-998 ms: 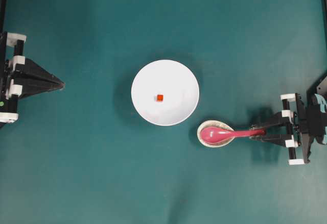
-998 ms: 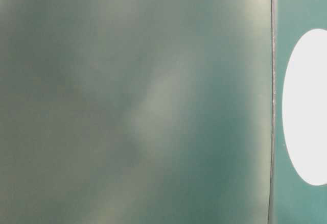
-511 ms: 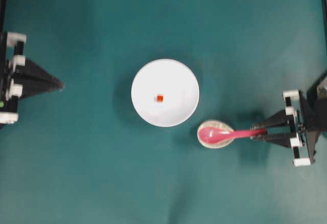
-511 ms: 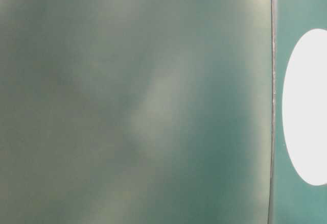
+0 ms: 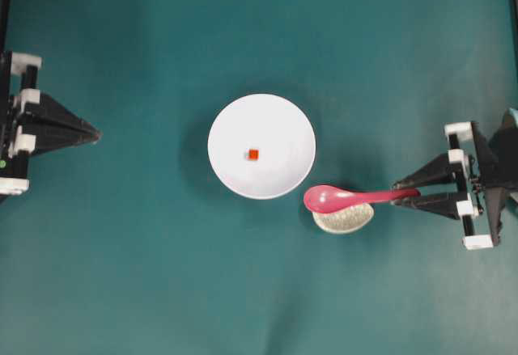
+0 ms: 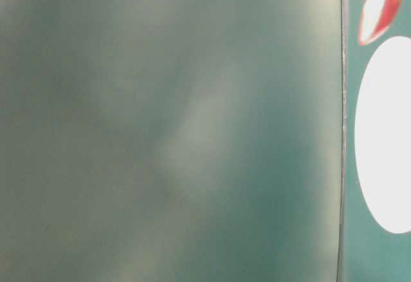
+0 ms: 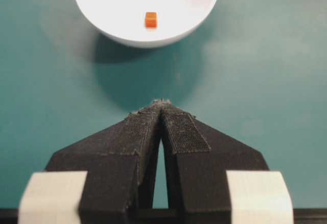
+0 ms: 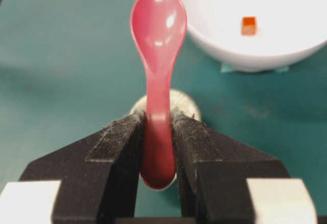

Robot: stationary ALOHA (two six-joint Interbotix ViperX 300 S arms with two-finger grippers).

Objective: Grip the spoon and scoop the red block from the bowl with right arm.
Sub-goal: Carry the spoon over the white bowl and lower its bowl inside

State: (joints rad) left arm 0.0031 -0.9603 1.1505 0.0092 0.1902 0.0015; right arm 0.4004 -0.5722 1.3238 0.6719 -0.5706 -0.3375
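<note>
Right gripper clamps the spoon by its handle, scoop just right of the bowl — red block waits inside, and any handle slip could tilt the scoop.

A speckled beige oval dish lies flat on the teal bench, toward four o'clock of centre in the overhead view. In the right wrist view only a sliver of the dish shows. A blurred grey-green surface fills most of the table-level view.
</note>
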